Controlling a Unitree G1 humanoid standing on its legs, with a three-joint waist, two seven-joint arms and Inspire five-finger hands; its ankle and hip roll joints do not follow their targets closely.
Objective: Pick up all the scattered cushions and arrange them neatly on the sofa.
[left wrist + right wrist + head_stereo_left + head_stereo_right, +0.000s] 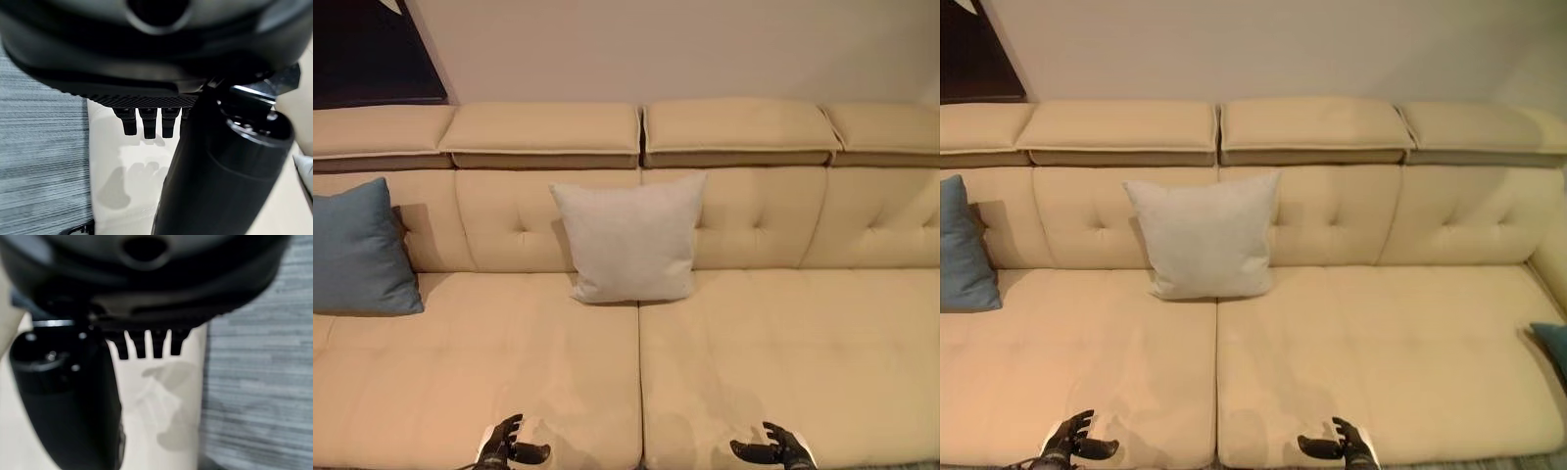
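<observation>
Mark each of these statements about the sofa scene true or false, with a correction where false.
1. A grey cushion leans upright against the sofa backrest. True.
2. The left hand is holding the grey cushion. False: it is open and holds nothing, low at the sofa's front edge, far from that cushion.
3. A blue cushion stands at the sofa's left end. True.
4. The grey and blue cushions touch each other. False: a stretch of bare backrest separates them.
5. The right hand is shut on a cushion. False: it is open and empty, over the sofa's front edge.
6. A corner of another bluish cushion shows at the sofa's right end. True.
</observation>
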